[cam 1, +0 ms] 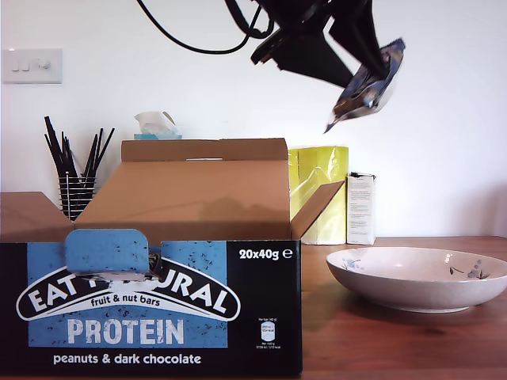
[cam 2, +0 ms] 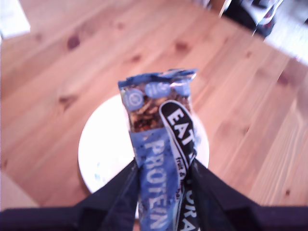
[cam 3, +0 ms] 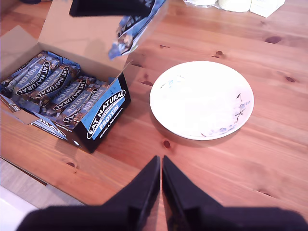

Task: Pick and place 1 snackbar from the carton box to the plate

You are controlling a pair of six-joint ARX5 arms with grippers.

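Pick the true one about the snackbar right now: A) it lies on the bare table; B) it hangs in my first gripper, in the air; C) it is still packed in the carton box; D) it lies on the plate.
B: the snackbar hangs pinched in my first gripper, above the plate.

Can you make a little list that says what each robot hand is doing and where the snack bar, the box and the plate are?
first gripper: shut on the snackbar, held in the air
second gripper: shut, holding nothing, above the table
snackbar: hangs above the plate in the first wrist view
carton box: open, at the exterior view's left, more bars inside
plate: on the wooden table, nothing on it, beside the box
step left: lower the bar and let go
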